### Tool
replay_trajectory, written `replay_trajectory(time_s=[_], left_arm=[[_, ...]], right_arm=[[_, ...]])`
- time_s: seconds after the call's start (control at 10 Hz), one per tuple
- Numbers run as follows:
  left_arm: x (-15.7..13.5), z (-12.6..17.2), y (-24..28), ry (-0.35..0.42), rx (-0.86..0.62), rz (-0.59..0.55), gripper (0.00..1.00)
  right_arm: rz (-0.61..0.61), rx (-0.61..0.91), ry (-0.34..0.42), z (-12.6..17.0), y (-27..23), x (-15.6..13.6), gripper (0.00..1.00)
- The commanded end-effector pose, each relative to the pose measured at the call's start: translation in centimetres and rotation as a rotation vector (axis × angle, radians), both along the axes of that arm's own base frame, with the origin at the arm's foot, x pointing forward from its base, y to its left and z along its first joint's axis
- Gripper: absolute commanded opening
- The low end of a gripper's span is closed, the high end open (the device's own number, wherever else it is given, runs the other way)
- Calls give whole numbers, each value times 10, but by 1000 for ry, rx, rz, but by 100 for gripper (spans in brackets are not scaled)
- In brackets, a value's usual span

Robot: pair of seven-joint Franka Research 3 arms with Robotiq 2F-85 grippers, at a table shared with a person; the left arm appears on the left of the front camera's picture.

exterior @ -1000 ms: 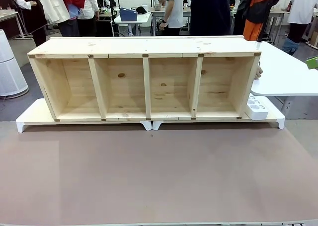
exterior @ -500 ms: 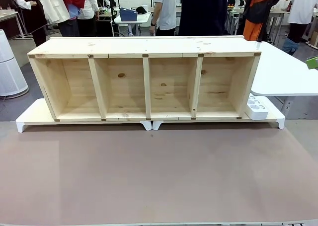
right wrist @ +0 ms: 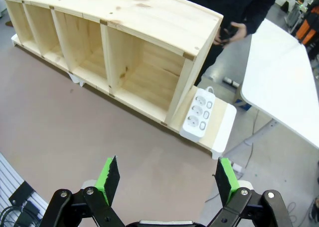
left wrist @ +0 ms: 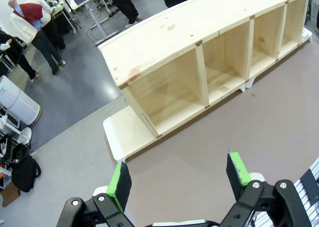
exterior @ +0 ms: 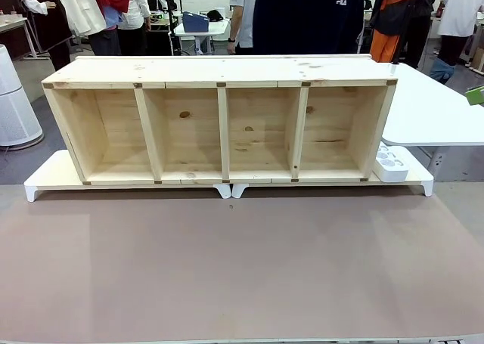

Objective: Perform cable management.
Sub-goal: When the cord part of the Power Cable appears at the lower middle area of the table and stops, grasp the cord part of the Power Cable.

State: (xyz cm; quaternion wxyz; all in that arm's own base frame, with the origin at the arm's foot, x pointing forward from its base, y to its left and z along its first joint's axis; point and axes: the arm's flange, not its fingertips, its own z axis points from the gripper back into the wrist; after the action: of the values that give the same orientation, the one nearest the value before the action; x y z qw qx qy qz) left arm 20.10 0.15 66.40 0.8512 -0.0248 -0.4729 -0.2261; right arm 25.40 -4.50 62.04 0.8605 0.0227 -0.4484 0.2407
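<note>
My left gripper point(left wrist: 175, 179) hangs open over the brown mat point(left wrist: 239, 137), near the left end of the wooden shelf point(left wrist: 199, 32), with nothing between its green pads. My right gripper point(right wrist: 164, 179) is open too, above the mat short of the shelf's point(right wrist: 124, 12) right end. A person in a dark top point(exterior: 306, 15) stands behind the shelf point(exterior: 227, 83). The person's hand point(right wrist: 234, 33) grips something small and black; I cannot tell whether it is the cable. A white power strip point(right wrist: 199, 112) lies beside the shelf's right end.
The shelf has several open compartments and rests on low white boards point(exterior: 45, 179). A white table point(exterior: 431, 110) stands at the right. The power strip point(exterior: 391, 162) sits on the right board. The brown mat point(exterior: 242, 261) lies bare in front.
The person in the dark top has stepped left behind the shelf. A hand that rested at the shelf's right end is gone from there.
</note>
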Motion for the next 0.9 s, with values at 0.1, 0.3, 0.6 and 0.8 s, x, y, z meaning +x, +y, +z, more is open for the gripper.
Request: replay_trajectory(time_s=[0.1,0.3,0.6,0.8], left_arm=[[1,1,-2,-8,-17,4,100],[1,1,-2,-8,-17,4,100],[1,1,-2,-8,-17,4,100],[1,1,-2,-8,-17,4,100]], right_arm=[[-3,-4,-7,-1,2,5,100],[-3,-4,-7,-1,2,5,100],[-3,-4,-7,-1,2,5,100],[-3,-4,-7,-1,2,5,100]])
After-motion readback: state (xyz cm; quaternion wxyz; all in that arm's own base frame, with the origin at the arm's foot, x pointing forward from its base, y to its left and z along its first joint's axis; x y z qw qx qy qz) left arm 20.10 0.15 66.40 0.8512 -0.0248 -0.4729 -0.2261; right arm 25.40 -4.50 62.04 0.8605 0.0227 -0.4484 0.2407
